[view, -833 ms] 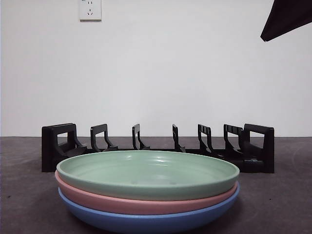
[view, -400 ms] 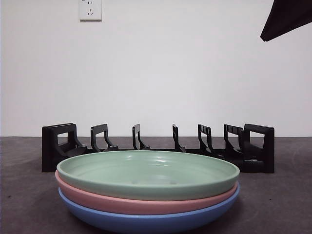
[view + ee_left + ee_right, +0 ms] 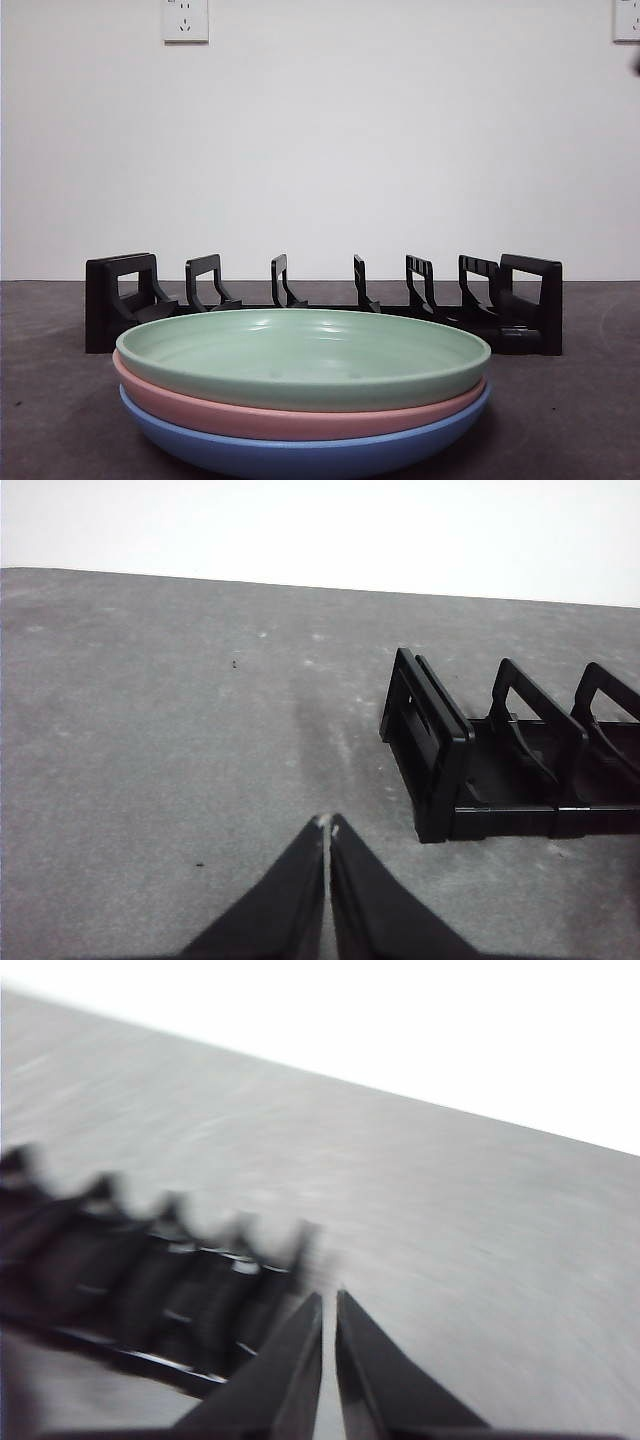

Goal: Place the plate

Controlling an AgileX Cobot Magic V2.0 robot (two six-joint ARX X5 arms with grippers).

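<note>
Three plates are stacked at the table's front: a green plate [image 3: 303, 356] on top, a pink plate [image 3: 290, 418] under it and a blue plate [image 3: 300, 455] at the bottom. Behind the stack stands a black slotted plate rack [image 3: 325, 300], with nothing in its slots. My left gripper [image 3: 327, 827] is shut and holds nothing, hovering over bare table beside one end of the rack [image 3: 500, 750]. My right gripper [image 3: 329, 1302] is shut too, empty, above the rack's other end [image 3: 150, 1280]; that view is blurred. Neither gripper shows in the front view.
The dark grey table [image 3: 570, 410] runs back to a white wall. Two wall sockets, one at the upper left [image 3: 185, 19] and one at the upper right [image 3: 627, 19], sit high on the wall.
The black arm tip at the front view's top right corner has left the picture, uncovering a socket behind it. The plates and rack have not moved.
</note>
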